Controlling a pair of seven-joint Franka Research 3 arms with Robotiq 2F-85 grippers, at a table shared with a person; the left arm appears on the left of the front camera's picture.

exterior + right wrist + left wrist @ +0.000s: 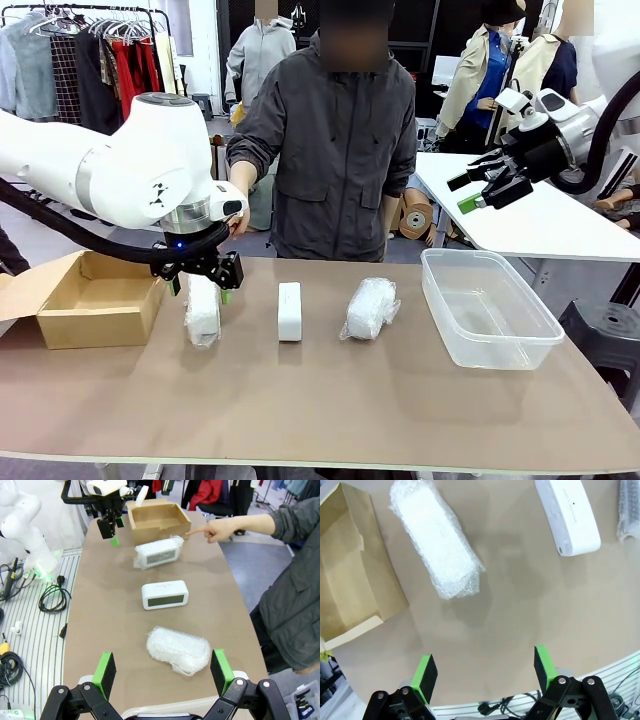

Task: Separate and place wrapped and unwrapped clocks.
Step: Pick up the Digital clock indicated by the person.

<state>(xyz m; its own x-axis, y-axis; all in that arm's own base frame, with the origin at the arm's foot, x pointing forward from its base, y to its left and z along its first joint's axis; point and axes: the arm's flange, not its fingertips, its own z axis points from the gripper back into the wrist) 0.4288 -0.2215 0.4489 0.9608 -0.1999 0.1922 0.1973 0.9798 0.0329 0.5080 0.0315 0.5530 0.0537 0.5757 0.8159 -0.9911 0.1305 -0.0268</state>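
Note:
Three clocks lie in a row on the brown table. A wrapped clock is at the left, the bare white clock in the middle, and a second wrapped clock to its right. My left gripper hangs open well above the table by the left wrapped clock, with nothing between its green pads. My right gripper is open and empty, raised high at the right.
An open cardboard box stands at the table's left end and a clear plastic tub at the right end. A person stands at the far side, one hand pointing toward the box.

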